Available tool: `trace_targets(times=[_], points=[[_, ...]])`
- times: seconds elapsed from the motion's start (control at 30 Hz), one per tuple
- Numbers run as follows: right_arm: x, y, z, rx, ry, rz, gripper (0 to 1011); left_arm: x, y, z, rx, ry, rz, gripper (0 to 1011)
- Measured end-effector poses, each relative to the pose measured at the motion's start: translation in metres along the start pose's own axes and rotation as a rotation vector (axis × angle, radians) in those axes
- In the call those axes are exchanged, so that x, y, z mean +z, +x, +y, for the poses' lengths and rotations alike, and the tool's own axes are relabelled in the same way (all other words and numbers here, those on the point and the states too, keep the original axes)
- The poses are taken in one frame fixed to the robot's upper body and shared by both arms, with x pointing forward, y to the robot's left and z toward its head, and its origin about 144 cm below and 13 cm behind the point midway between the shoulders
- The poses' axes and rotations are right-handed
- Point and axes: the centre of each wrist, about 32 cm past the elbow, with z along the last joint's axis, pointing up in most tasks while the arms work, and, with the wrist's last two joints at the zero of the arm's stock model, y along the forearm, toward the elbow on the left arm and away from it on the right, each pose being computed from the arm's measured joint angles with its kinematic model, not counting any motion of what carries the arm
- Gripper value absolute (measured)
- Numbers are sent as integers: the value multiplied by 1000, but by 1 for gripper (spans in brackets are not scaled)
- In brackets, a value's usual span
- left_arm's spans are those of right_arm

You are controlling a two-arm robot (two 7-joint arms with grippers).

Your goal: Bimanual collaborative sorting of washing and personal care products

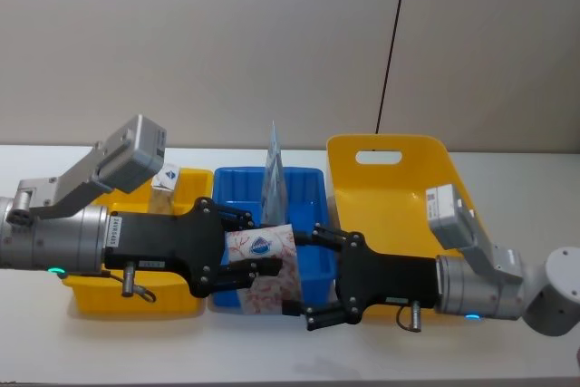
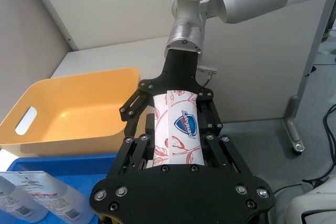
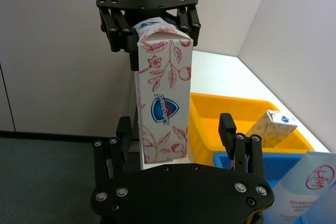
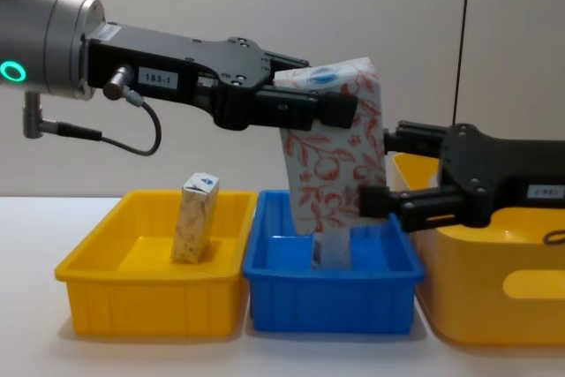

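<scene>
Left claw (image 1: 260, 244) pinching top end of white Safeguard soap box (image 1: 272, 292), held over blue bin (image 4: 331, 305) mid-bench; right claw (image 1: 310, 274) spread around box's lower end. Speckled carton (image 4: 194, 218) upright in left yellow bin (image 4: 146, 306).

The white box (image 3: 163, 108) with the red leaf print carries a blue shield badge reading "Safeguard" (legible in both wrist views), the left arm (image 4: 161, 79) bears a small white sticker numbered "183-1", and the pale-blue tube (image 3: 315, 182) shows a red round stamp too small to read.
</scene>
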Motion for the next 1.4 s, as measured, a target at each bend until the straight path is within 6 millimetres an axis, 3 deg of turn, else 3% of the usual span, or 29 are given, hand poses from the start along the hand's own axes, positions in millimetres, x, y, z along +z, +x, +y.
trace_targets(times=[0.4, 0.6, 1.07, 1.23, 1.4], points=[[0, 4, 17, 25, 2, -19, 996, 0, 0, 0, 0, 0, 0, 374], [0, 5, 22, 30, 0, -23, 867, 0, 0, 0, 0, 0, 0, 371], [4, 7, 29, 41, -22, -19, 430, 0, 0, 0, 2, 0, 0, 371], [5, 7, 30, 41, -26, -20, 393, 0, 0, 0, 2, 0, 0, 388], [7, 7, 30, 38, -31, -22, 390, 0, 0, 0, 1, -1, 0, 522]])
